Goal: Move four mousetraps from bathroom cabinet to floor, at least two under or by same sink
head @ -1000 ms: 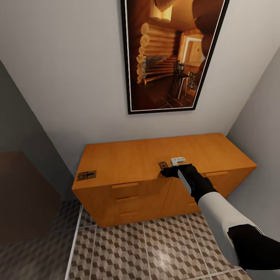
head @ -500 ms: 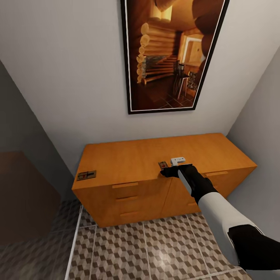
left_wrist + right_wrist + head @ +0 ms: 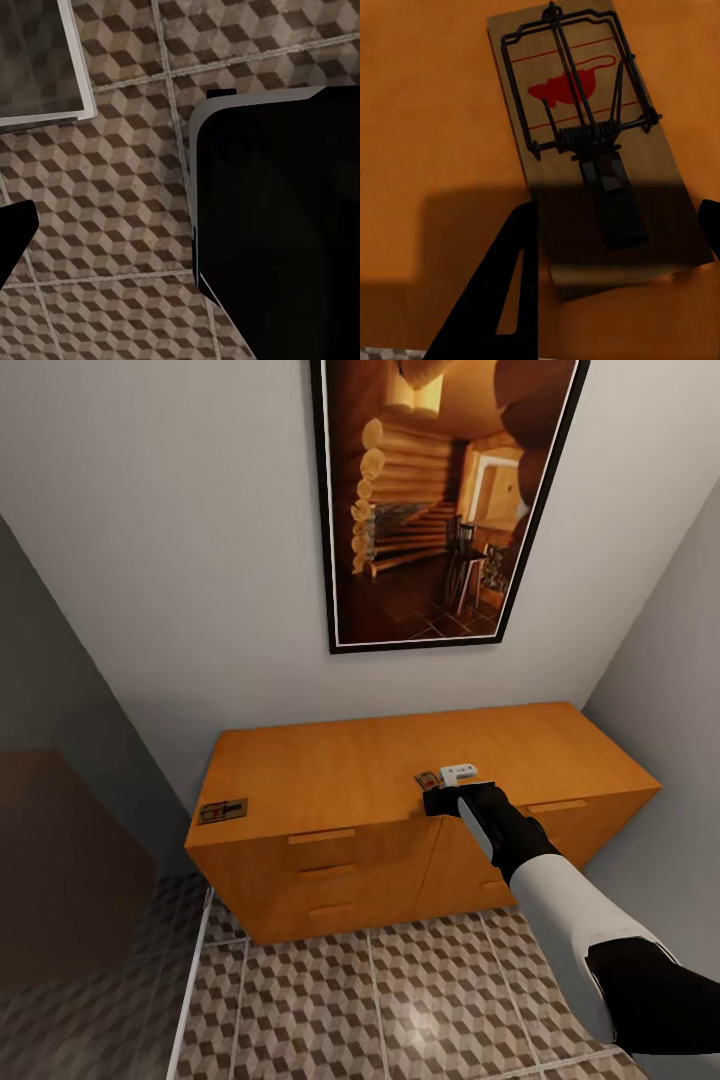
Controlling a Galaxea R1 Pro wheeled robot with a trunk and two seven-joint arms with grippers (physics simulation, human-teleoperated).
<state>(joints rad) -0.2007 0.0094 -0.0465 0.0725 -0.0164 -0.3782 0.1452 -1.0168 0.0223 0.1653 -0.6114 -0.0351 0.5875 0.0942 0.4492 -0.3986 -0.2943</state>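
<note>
Straddling a mousetrap [image 3: 585, 150] on the cabinet [image 3: 330, 770], the right gripper [image 3: 615, 217] is spread, fingers [image 3: 502, 285] at its edges. Another mousetrap [image 3: 222, 810] is seen at the left corner. Left jaw state cannot be told.

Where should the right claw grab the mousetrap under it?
Pinch the mousetrap across its long wooden edges at the bare end, from above. It lies flat on the cabinet; wire covers the other end. The right claw already straddles it.
</note>
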